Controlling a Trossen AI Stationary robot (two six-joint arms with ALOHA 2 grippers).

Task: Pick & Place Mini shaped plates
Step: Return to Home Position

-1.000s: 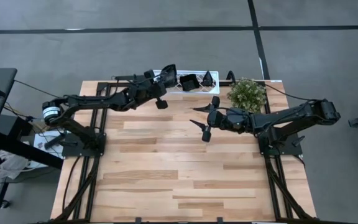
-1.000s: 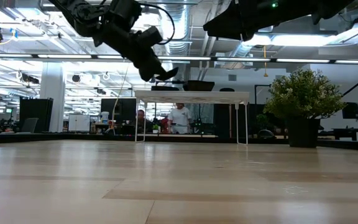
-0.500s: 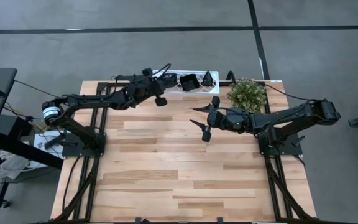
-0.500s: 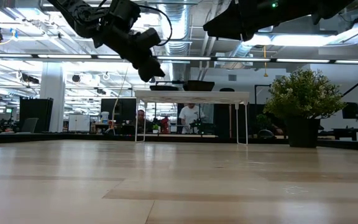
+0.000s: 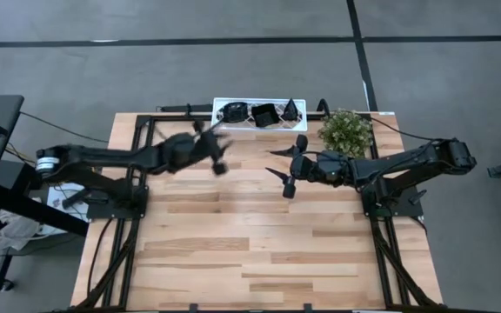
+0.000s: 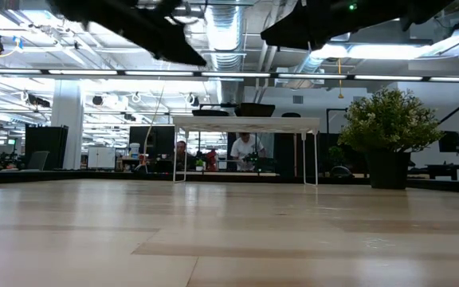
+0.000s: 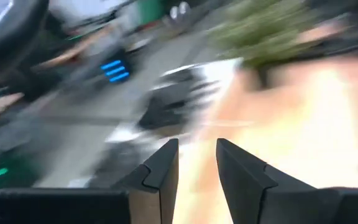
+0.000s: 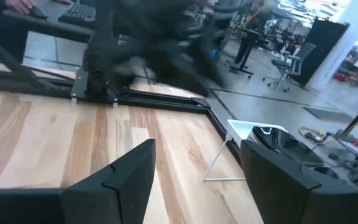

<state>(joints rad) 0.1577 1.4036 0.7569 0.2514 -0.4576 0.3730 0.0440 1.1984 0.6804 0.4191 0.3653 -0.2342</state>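
Observation:
Three glossy black mini shaped plates (image 5: pixel 231 111) (image 5: pixel 264 114) (image 5: pixel 291 109) lie in a row in the white tray (image 5: pixel 305 114), which stands on thin legs at the table's far edge. In the low view their dark rims (image 6: pixel 255 109) show above the tray's top. My left gripper (image 5: pixel 220 137) hovers, blurred, above the table on the tray's near side. In its wrist view the left gripper (image 7: pixel 196 155) is open with nothing between the fingers. My right gripper (image 5: pixel 278 163) waits open and level over the table's middle, and shows again as the wide right gripper (image 8: pixel 197 162), holding nothing.
A small green plant (image 5: pixel 346 130) in a dark pot stands at the far right, just right of the tray. Bare wooden tabletop (image 5: pixel 259 235) runs from the arms to the near edge. People sit in the room (image 6: pixel 241 150) behind the table.
My left gripper has let go of a black plate, which now lies at the tray's left end. The gripper has then drawn back from the tray toward the table's near side, rising as it went. My right arm has kept still.

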